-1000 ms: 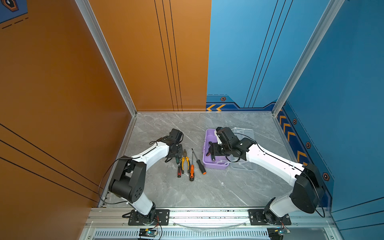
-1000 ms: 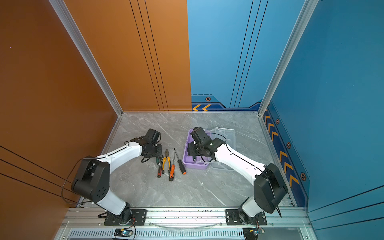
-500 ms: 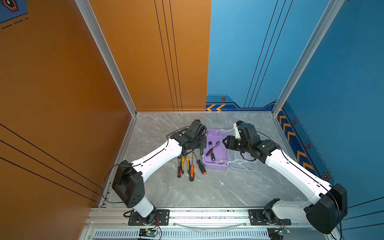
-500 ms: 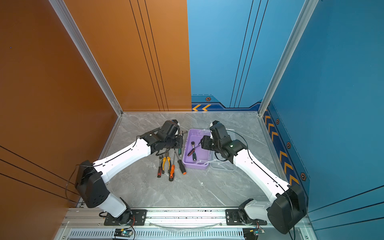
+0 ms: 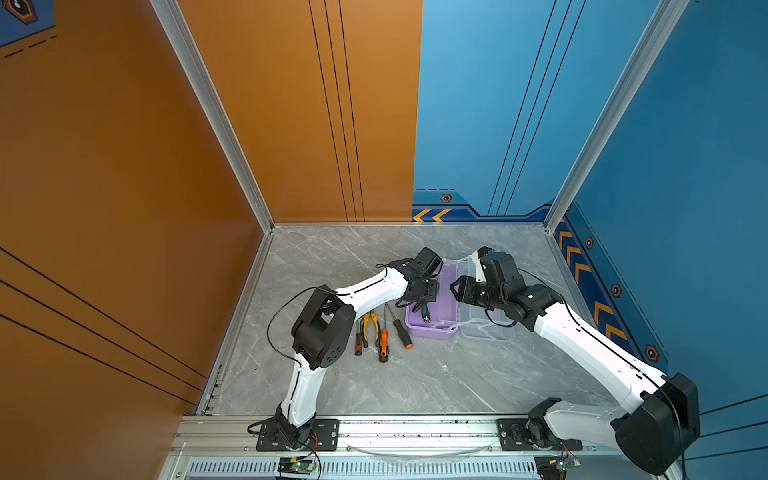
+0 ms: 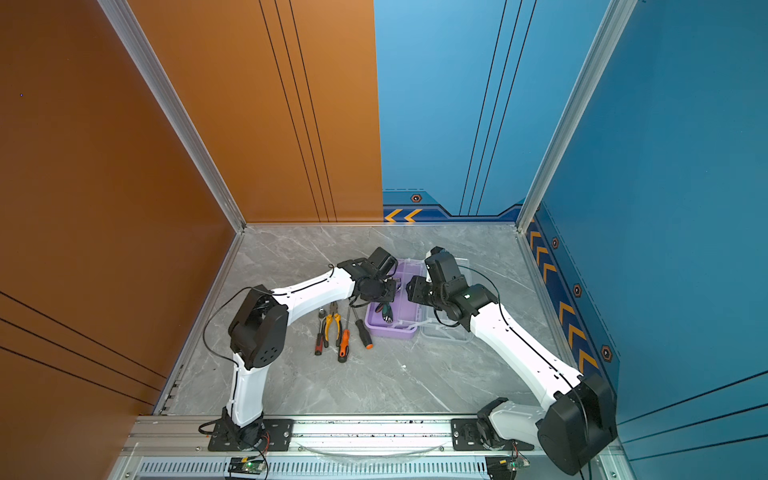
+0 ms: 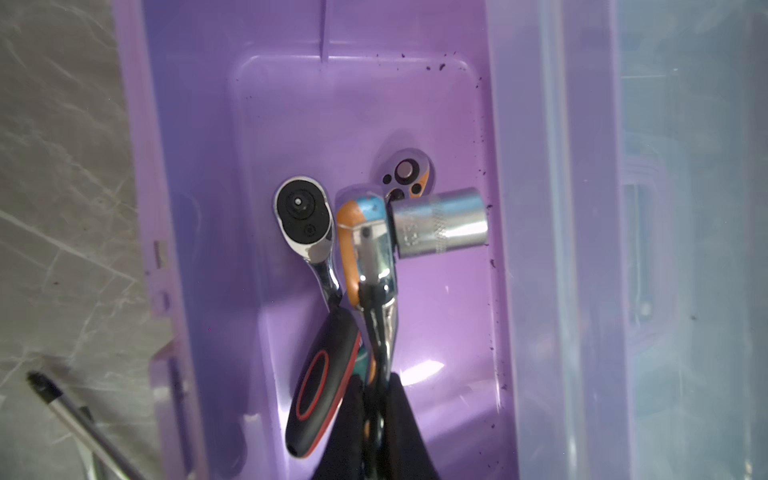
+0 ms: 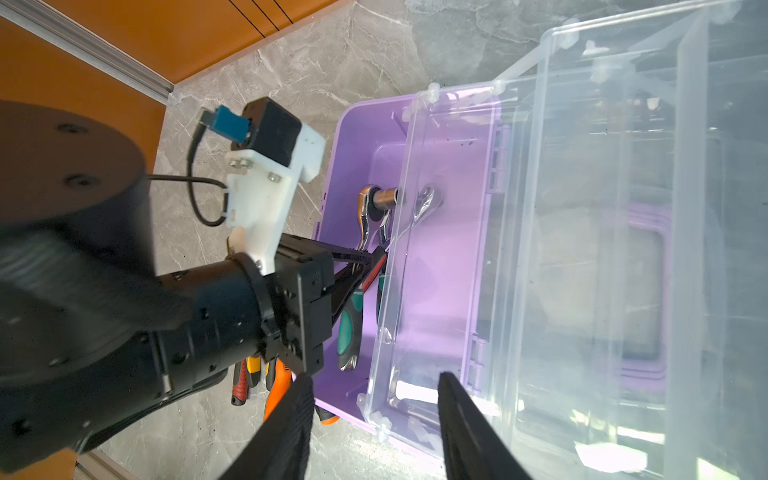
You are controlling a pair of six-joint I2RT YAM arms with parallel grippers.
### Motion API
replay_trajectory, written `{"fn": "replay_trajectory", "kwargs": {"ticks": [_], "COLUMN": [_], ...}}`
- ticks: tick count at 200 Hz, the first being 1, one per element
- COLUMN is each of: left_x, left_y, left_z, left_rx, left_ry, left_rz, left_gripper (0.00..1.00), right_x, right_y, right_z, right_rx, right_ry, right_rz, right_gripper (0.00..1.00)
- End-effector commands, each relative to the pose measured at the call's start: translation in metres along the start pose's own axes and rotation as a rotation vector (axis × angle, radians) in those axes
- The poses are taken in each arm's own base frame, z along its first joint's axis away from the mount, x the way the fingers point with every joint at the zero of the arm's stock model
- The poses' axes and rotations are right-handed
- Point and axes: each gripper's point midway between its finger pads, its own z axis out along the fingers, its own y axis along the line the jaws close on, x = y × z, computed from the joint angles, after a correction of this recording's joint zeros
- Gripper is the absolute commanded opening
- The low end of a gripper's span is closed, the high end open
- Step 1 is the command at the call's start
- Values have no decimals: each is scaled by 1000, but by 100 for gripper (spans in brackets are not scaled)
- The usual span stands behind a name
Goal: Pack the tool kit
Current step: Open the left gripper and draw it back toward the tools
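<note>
- lilac case (image 5: 430, 332): lies open near the middle of the table (image 5: 415, 386), with its clear lid (image 5: 484, 332) swung out toward the table's right edge.
- left gripper (image 7: 376, 386): reaches down into the case, clamped tight on the shank of a ratchet wrench (image 7: 374, 245) that carries a chrome socket (image 7: 440, 224).
- second ratchet wrench (image 7: 326, 278), with a red-and-black handle: rests on the case floor against the held one.
- right gripper (image 8: 376, 374): hangs over the case's hinge side with fingers (image 8: 291, 428) apart, well above the lid, with nothing between them.
- yellow-handled pliers (image 5: 371, 326), orange-handled screwdriver (image 5: 383, 351) and black-handled screwdriver (image 5: 402, 333): lie side by side on the table, just beside the case toward the left edge.
</note>
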Motion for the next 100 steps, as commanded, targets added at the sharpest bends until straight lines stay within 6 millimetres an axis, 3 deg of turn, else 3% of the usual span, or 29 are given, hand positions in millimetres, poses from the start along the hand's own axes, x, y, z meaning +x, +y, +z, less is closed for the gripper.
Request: {"fn": "replay_trajectory", "kwargs": {"ticks": [1,13,42,69,100], "left_x": [-12,-11,-11,-16,-18], "left_y": [-10,-9,-9,-9,-2], "left_z": [-1,4,1,-11,-39], "left_rx": [53,57,58,62,61], "left_ry": [-2,10,7,-17,-58], "left_rz": [-23,-30,-32,-33,-27], "left_gripper": [0,3,26,29,29], "right_x": [-3,-2,-4,-7,-7], "right_y": [-1,-1,2,4,6], "right_z": [-5,-4,-4,-8,-12], "right_rx": [-10,-12,-18,-25,-31], "right_ry": [-21,-19,-23,-31,-35], "right_rz": [21,22,20,18,16], "right_gripper": [51,52,53,53,53]}}
